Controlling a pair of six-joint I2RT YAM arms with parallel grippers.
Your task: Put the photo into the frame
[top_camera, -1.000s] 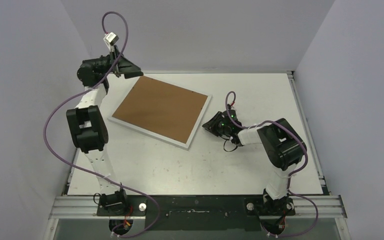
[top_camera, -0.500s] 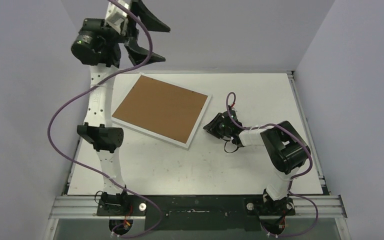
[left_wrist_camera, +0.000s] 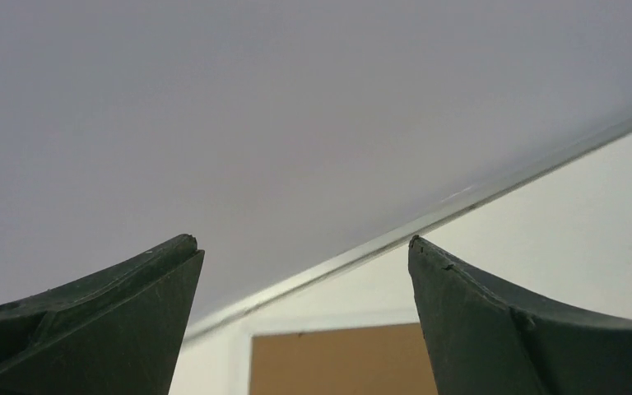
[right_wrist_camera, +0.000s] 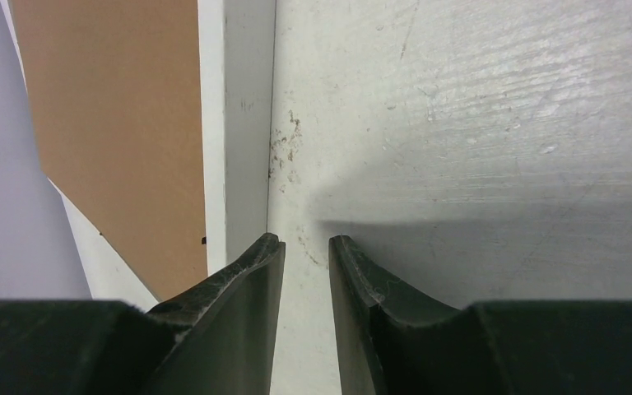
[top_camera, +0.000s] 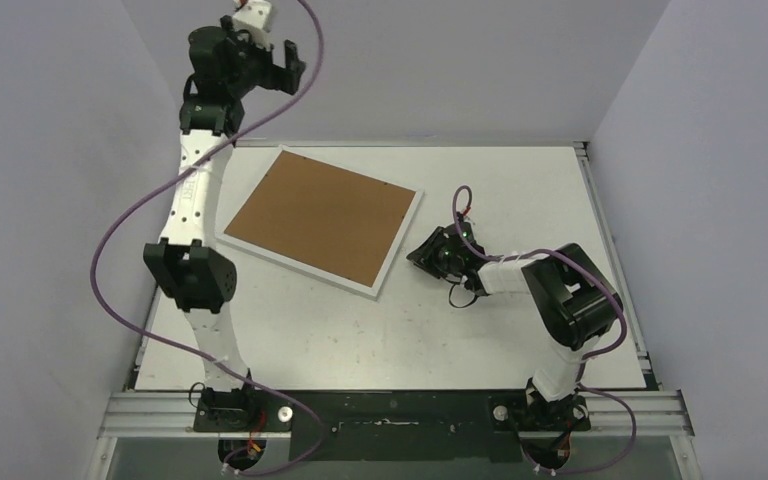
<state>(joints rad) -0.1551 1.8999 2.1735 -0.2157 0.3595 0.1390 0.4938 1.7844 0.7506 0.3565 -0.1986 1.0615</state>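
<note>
From above: the frame (top_camera: 322, 220) flat on the white table (top_camera: 360, 340), brown back up, skewed, left of centre. Left pincer (top_camera: 288, 62) raised high against the grey wall (top_camera: 440, 60), spread wide, empty. Right pincer (top_camera: 422, 252) low, just beside the frame's right edge.

Left wrist: wall, table edge, a strip of the brown back below.

Right wrist alone: a narrow gap between the tips, nothing gripped, one tip perhaps touching the frame's white edge.
</note>
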